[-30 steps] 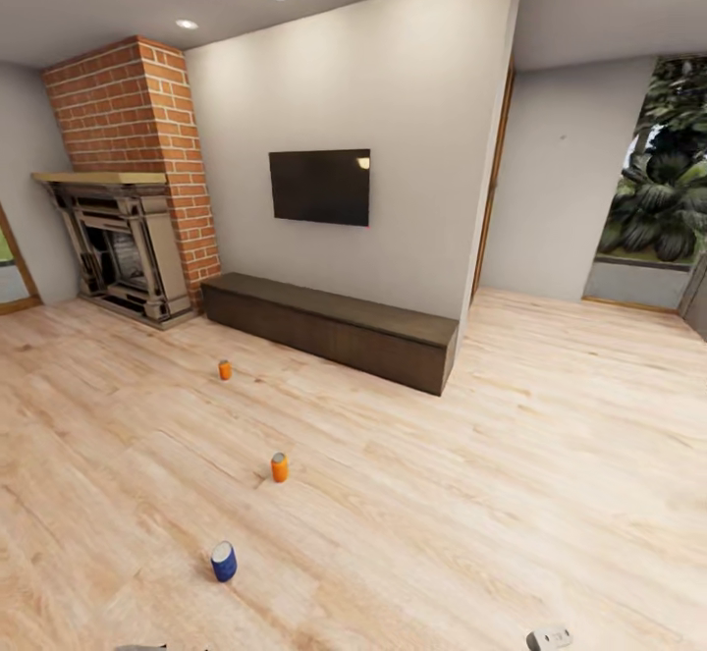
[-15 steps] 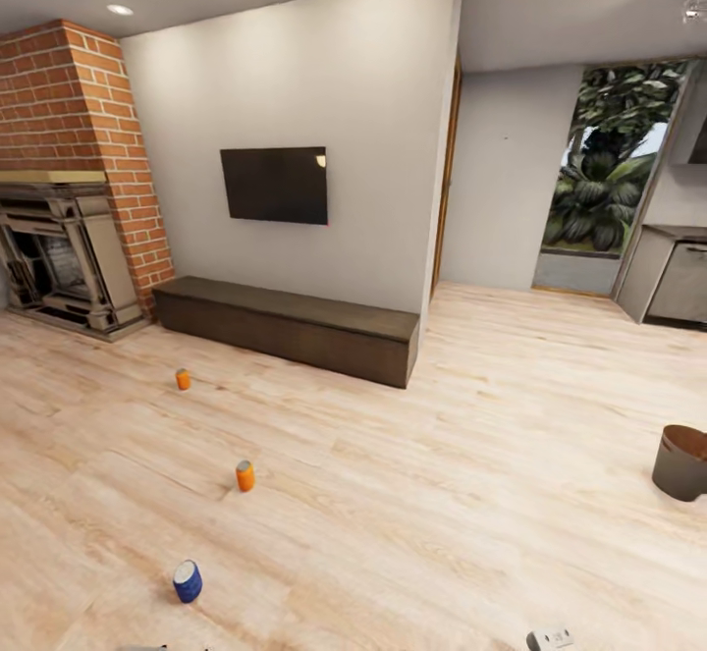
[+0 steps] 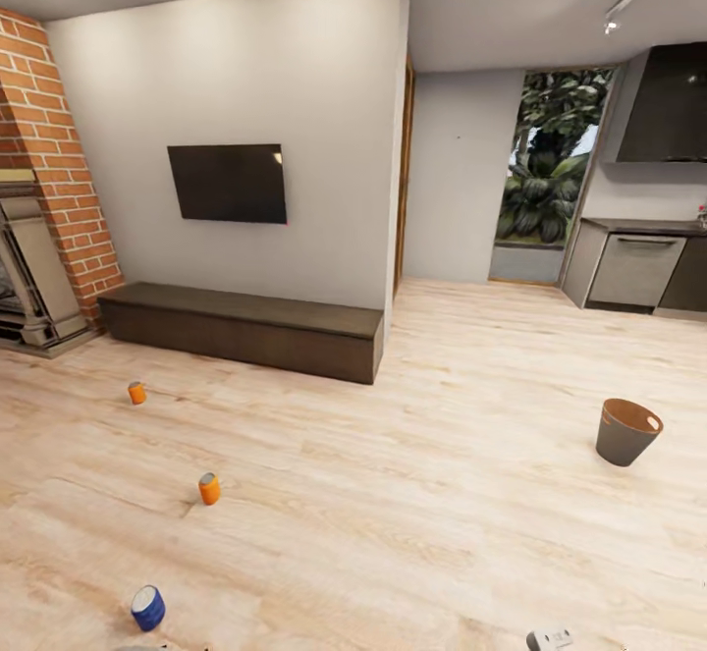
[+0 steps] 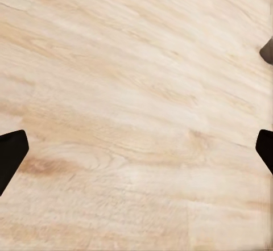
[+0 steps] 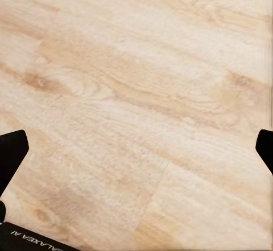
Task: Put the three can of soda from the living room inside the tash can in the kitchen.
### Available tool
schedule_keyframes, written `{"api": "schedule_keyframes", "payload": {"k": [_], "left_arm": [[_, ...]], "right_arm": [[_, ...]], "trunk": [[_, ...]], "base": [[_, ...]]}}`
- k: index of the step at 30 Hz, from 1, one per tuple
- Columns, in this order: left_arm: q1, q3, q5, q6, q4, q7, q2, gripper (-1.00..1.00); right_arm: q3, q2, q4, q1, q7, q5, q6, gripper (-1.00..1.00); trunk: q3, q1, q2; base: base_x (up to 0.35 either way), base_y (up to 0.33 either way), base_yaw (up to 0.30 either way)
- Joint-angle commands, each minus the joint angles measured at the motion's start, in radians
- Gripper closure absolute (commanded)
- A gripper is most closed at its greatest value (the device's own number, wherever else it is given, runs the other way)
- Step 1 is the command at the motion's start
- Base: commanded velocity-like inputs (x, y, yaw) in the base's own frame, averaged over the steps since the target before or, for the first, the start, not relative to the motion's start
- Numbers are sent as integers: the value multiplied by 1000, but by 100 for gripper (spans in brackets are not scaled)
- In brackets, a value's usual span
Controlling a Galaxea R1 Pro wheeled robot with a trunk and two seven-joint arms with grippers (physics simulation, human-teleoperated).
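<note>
At the far left of the head view stand a brick chimney (image 3: pixel 49 140) and part of a grey fireplace (image 3: pixel 29 278). Beside them, a black TV (image 3: pixel 228 183) hangs on the pale wall above a long dark low cabinet (image 3: pixel 245 327). On the pale wood floor (image 3: pixel 393 494) in front of the cabinet, three cans lie in a loose line, well apart from one another: an orange can (image 3: pixel 136 393) nearest the cabinet, a second orange can (image 3: pixel 209 488) closer to the robot, and a blue can (image 3: pixel 148 608) closest of all, tilted with its silver top showing. Further right, past the end of the wall, a tall window (image 3: pixel 550 175) shows green leaves. To the right of that is the kitchen, with grey cabinet fronts (image 3: pixel 633 273), a dark countertop (image 3: pixel 648 227) and a dark upper cupboard (image 3: pixel 668 106). The trash can (image 3: pixel 626 432) stands on the floor in front of the kitchen, leaning a little, with a brown inside and an oval hand-hole near its rim; it is well apart from all three cans. In the left wrist view, the left gripper (image 4: pixel 136 154) hangs over bare floor planks with its dark fingertips (image 4: pixel 11 154) spread wide and nothing between them. In the right wrist view, the right gripper (image 5: pixel 136 151) likewise hangs over bare planks, its fingertips (image 5: pixel 11 154) spread wide and holding nothing.
</note>
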Motion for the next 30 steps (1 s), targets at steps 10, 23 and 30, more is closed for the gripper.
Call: {"api": "schedule_keyframes", "payload": {"k": [10,23,30], "left_arm": [[0,0,0,1,0,0,0,-100],[0,0,0,3,0,0,0,-100],[0,0,0,3,0,0,0,-100]], "right_arm": [[1,0,0,0,0,0,-3,-100],[2,1,0,0,2,0,-2,-100],[2,0,0,0,3,1,-1,-100]], "trunk": [[-1,0,0],[-1,0,0],[-2,0,0]], "base": [[260,-49,-54],[332,-73,-2],[334,-75,-142]]}}
